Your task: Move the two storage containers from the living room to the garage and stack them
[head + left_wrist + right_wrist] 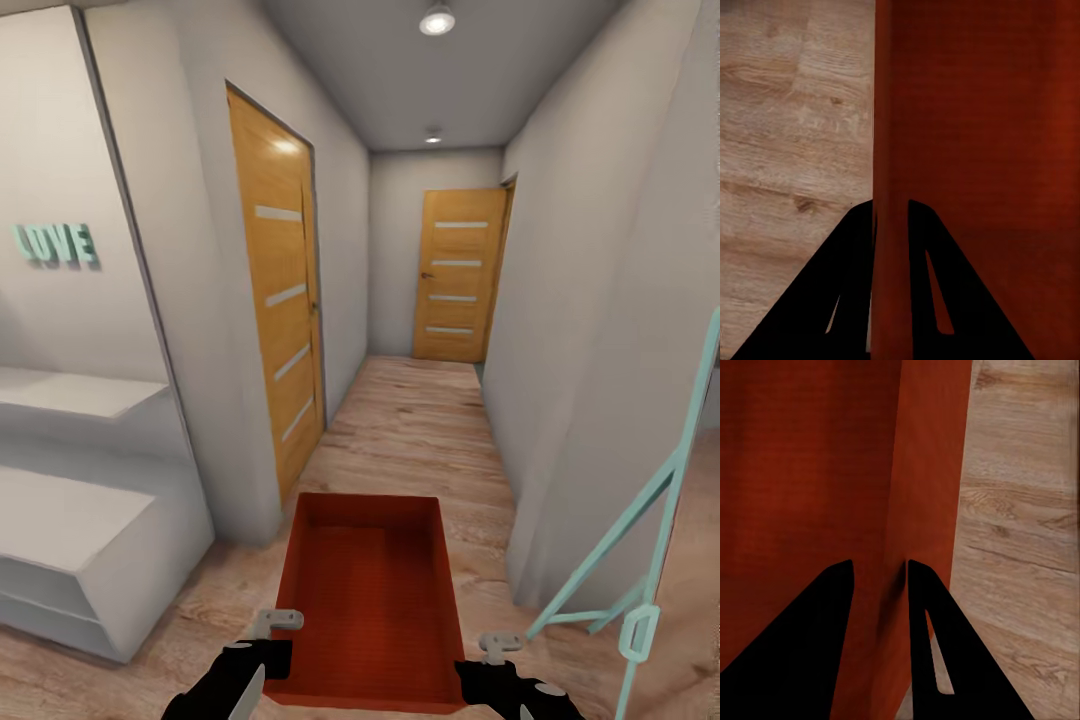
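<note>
Left gripper (891, 217): the two black fingers (832, 285) straddle one thin side wall of the storage container (372, 590), one finger inside and one outside, closed against the wall. Right gripper (879, 574): the fingers are wider apart, both tips on the inner side of the opposite side wall. The orange-red container, open-topped and empty, hangs between both grippers, extending forward from the fingertips above the light wood plank floor (420, 420). Beyond the container a narrow corridor runs ahead, with one wooden door (280, 300) on the left wall and another door (458, 275) at the far end. A white shelf unit (80, 540) stands left of the left gripper; a pale turquoise frame (655, 520) leans right of the right gripper.
</note>
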{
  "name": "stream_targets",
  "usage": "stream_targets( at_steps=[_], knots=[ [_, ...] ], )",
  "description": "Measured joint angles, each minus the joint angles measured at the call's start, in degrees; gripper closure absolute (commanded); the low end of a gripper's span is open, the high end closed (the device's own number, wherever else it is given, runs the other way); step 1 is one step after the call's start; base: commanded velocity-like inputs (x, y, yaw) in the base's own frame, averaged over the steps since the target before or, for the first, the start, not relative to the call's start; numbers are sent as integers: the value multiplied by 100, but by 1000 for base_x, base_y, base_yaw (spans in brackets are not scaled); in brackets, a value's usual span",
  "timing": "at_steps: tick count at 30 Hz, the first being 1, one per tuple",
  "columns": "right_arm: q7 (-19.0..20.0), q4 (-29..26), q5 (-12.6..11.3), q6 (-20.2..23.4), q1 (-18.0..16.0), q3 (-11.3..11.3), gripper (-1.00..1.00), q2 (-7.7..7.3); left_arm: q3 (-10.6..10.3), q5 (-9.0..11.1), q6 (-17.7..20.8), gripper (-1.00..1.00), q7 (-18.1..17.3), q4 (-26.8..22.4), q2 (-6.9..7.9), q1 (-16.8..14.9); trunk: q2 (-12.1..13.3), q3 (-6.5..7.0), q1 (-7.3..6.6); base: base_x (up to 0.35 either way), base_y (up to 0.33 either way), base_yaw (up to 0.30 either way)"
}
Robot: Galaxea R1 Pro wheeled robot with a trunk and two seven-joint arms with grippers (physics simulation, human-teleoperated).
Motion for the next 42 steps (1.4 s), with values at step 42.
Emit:
stream_targets(
  at_steps=[42],
  knots=[
    [8, 3, 16, -2, -2, -17, 100, 1, 3, -5, 1, 100, -1, -2, -3, 1, 0, 0, 0, 309, 95, -134]
  ],
)
